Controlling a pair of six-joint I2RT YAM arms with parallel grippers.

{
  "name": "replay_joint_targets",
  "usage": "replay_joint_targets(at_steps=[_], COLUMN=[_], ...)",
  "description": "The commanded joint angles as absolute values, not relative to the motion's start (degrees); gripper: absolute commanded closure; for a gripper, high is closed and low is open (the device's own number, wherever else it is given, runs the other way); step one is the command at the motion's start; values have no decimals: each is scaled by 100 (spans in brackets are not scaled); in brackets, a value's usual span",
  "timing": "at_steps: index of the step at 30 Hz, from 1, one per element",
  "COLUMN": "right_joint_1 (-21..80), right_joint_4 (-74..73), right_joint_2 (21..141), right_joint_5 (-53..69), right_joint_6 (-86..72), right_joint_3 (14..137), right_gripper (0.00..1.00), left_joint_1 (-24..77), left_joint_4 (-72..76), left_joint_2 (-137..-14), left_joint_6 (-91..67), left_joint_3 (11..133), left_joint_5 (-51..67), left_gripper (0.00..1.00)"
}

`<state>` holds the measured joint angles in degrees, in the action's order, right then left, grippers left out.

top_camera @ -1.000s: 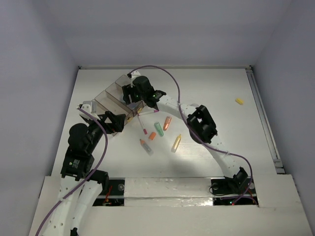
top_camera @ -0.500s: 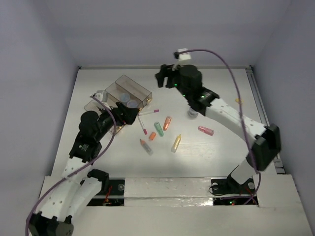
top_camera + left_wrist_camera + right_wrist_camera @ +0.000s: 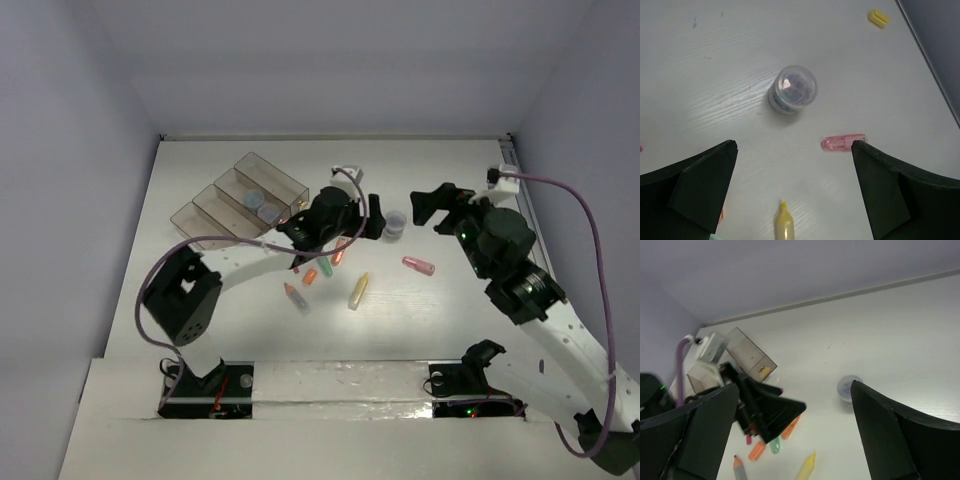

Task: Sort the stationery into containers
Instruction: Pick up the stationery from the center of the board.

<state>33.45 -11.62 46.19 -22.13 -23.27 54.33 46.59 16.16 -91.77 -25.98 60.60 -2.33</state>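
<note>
A grey-lilac roll (image 3: 396, 222) stands on the white table between my two grippers; it also shows in the left wrist view (image 3: 792, 90) and the right wrist view (image 3: 848, 388). My left gripper (image 3: 372, 218) (image 3: 794, 145) is open and empty, just left of the roll. My right gripper (image 3: 427, 208) (image 3: 794, 386) is open and empty, just right of it. A pink stick (image 3: 418, 265) (image 3: 843, 142) and a yellow stick (image 3: 358, 290) (image 3: 784, 227) lie nearer. The clear containers (image 3: 200, 205) (image 3: 747, 355) stand at the back left, with two rolls (image 3: 260, 205) inside.
Orange (image 3: 310, 276), green (image 3: 323, 266) and peach (image 3: 340, 250) sticks and a grey stick (image 3: 297, 298) lie beside the left arm, which hides the white pens. A small yellow piece (image 3: 879, 17) lies far right. A rail (image 3: 535, 240) runs along the right edge.
My left gripper has swung from the containers to the right, up to the roll. My right arm has pulled back from the back centre to the right side.
</note>
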Motion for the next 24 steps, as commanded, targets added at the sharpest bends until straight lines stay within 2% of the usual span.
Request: replay_joint_targets(at_steps=[1, 8, 24], right_joint_1=[3349, 3349, 3349], right_joint_4=[-1564, -1872, -1714], right_joint_2=[3965, 3156, 3173], right_joint_5=[-2610, -2725, -2364], right_joint_6=[-2417, -2373, -2241], right_joint_3=[5134, 4755, 4597], right_gripper=[0, 0, 0], left_joint_1=[5035, 5150, 5265], left_joint_4=[1513, 854, -148], left_joint_2=[-9930, -11362, -13041], left_joint_6=[-2128, -1811, -1345], left_joint_3=[7335, 8568, 10405], left_joint_5=[-711, -931, -1152], left_gripper=[1, 1, 3])
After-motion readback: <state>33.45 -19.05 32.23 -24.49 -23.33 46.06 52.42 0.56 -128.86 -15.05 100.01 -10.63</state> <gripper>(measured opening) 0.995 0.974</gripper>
